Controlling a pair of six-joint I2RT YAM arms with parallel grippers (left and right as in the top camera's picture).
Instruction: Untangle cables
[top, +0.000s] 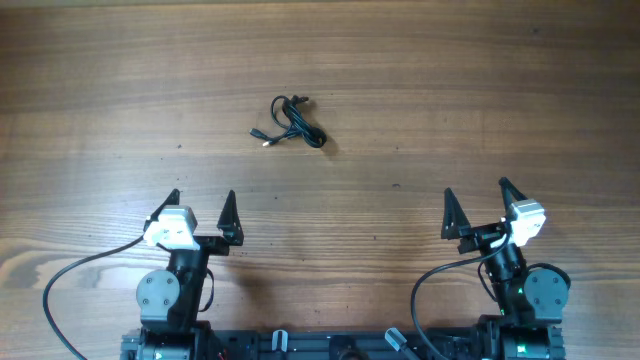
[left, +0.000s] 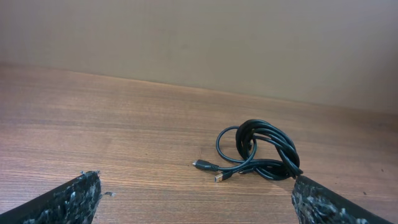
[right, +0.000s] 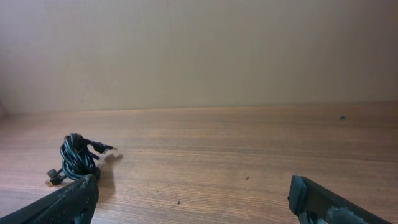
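The wooden table (top: 420, 80) ran back to a plain beige wall (left: 199, 37), which filled the background of both wrist views. We saw the cables (top: 290, 122) lying as one tight black bunch toward the far side of the table, left of centre. They were well apart from both arms and somewhat nearer the left one. In the left wrist view the bunch looked like several loops wound over one another. Two short ends stuck out to the left, one with a pale plug tip (left: 220, 178).

Our left gripper (top: 201, 197) and right gripper (top: 476, 190) both stood spread wide near the front edge, holding nothing, so we judged the untangling not yet begun.

We thought several things could go wrong from there:
- Closing on the whole bunch would likely lift it as one lump and separate nothing.
- Pulling a plug end alone could cinch the loops into a tighter knot.
- Pulling without the other arm pinning the bunch would probably just drag it across the wood.
- The cords were thin and lay flat on the table, so the fingertips might slide off and close on nothing.
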